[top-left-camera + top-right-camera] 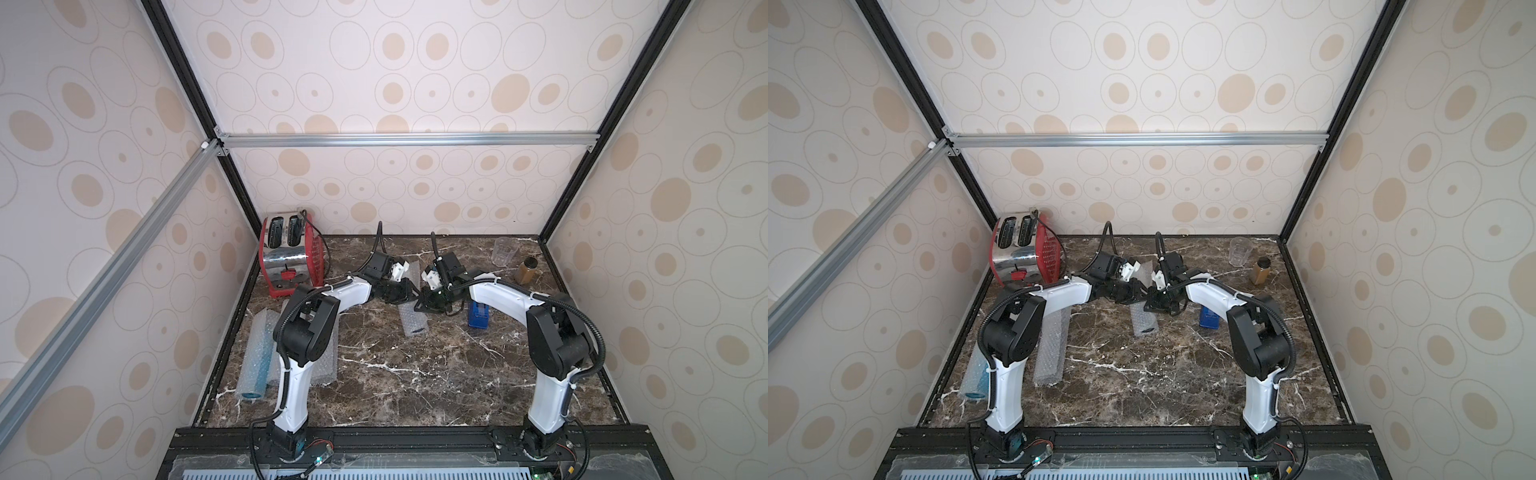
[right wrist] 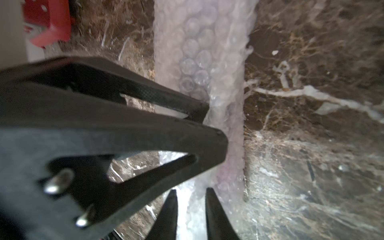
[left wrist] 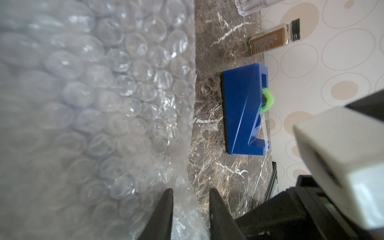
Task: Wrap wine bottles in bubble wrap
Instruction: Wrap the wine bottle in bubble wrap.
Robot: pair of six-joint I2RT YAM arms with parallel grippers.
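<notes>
In both top views your arms are meeting over the middle of the marble table point(image 1: 415, 382). The left gripper point(image 1: 410, 295) and right gripper point(image 1: 424, 303) are crowding the middle of a bubble wrap roll point(image 1: 409, 320), I judge to stop it springing open. A dark bottle point(image 1: 418, 331) is showing at its near end. A second roll point(image 1: 1052, 349) and another around the blue bottle point(image 1: 258, 365) are lying beside your left arm, apparently parked clear of the work. The blue tape dispenser point(image 1: 478, 316) is standing near your right gripper, likely waiting to seal the seam.

In the left wrist view your left gripper's fingers point(image 3: 166, 216) are standing partly apart. A crumpled edge of wrap is lying loosely between them rather than being pinched.

In the right wrist view your right gripper's fingers point(image 2: 216, 214) are straddling the roll with a narrow gap, and I cannot tell whether they are squeezing it. Your left fingertips point(image 2: 220, 135) are touching the roll's side here, probably pinning the overlap
</notes>
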